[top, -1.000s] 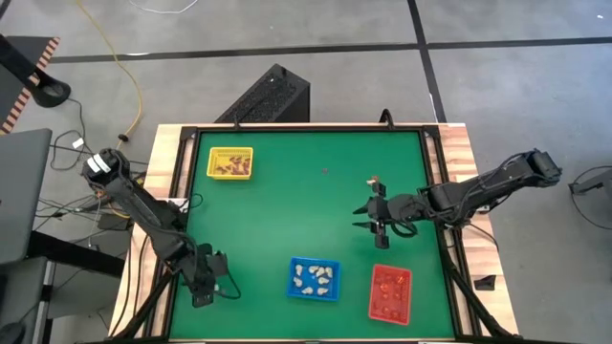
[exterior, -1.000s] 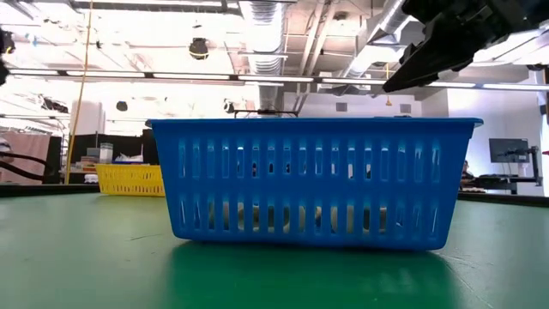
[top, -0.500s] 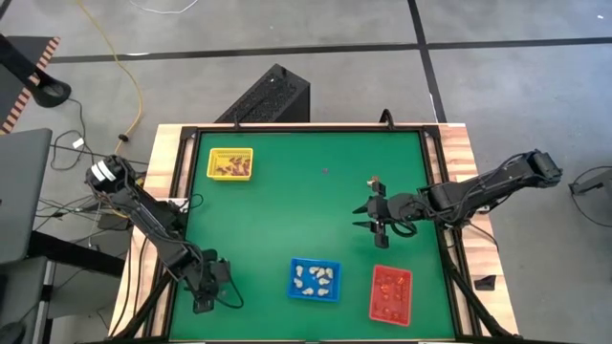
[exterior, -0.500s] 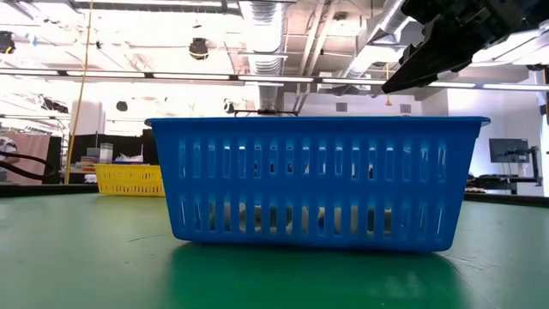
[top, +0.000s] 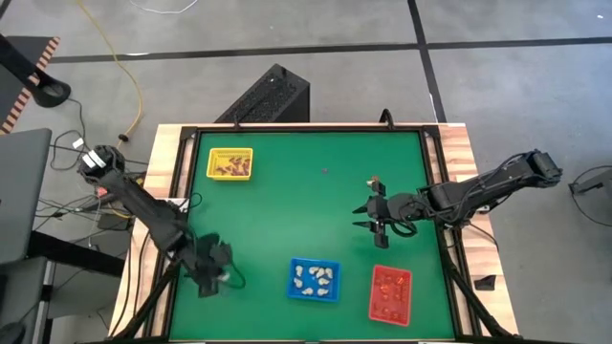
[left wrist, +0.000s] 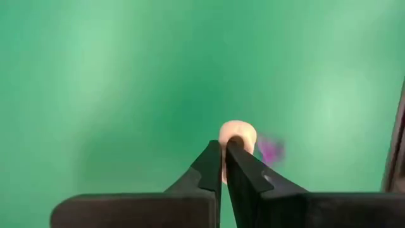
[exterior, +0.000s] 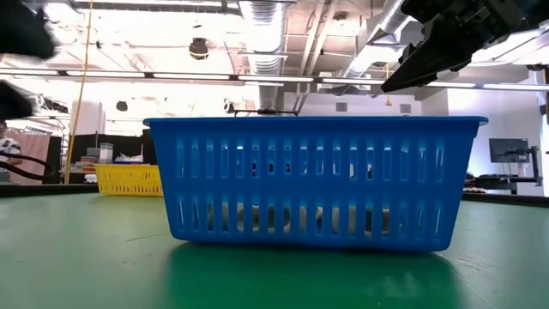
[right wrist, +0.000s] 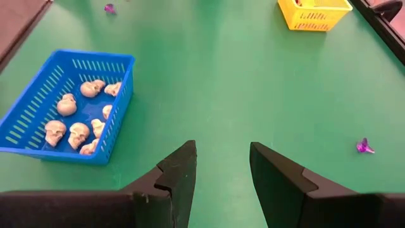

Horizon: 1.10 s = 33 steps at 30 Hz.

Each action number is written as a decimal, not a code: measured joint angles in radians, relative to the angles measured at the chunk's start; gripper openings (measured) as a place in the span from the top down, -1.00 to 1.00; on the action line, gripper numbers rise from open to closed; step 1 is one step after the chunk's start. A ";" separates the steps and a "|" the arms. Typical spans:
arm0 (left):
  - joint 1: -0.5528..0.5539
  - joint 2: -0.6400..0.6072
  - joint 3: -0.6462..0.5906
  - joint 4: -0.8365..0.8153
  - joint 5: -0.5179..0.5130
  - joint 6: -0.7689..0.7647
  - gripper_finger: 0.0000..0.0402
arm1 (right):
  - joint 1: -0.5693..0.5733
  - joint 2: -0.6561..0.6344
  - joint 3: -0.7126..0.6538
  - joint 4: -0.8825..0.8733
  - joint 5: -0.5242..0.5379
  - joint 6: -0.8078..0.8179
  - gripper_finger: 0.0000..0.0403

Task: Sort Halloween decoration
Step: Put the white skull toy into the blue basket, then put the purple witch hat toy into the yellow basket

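My left gripper [top: 217,274] stands over the table's near left part, left of the blue tray [top: 315,279], and is shut on a whitish-cream trinket [left wrist: 238,135]. A purple trinket [left wrist: 271,150] lies on the green mat just beyond it. The blue tray holds several cream skull trinkets [right wrist: 68,126]. My right gripper [top: 375,223] hangs open above the mat at the right, nothing between its fingers [right wrist: 221,170]. One more purple trinket lies loose on the mat. My left gripper pinches the cream trinket's near lower part [left wrist: 234,143] between its two fingertips [left wrist: 212,163]. Most of the trinket sticks out past the tips. The fingers slant steeply down from the table's left side. The trinket sits over the green mat.
A yellow tray [top: 230,163] with dark trinkets stands at the far left, and a red tray [top: 390,292] with reddish ones at the near right. Small loose pieces lie at mid-table [top: 325,171] and near the right arm [top: 373,180]. Open green mat lies between the trays.
My left gripper has shut and taken hold of the cream trinket, then risen and moved a little toward the table's far and right side, toward the blue tray. My right arm has kept still.
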 joint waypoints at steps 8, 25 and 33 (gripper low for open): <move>0.185 -0.044 -0.002 0.561 -0.359 0.546 1.00 | -0.024 0.000 0.006 0.028 0.000 0.000 0.12; 0.438 0.591 0.237 1.137 0.188 0.846 0.81 | -0.028 0.000 0.007 0.013 0.000 0.000 0.12; 0.480 0.567 0.439 0.653 0.236 0.876 0.34 | -0.030 0.000 0.007 -0.021 0.000 -0.009 0.12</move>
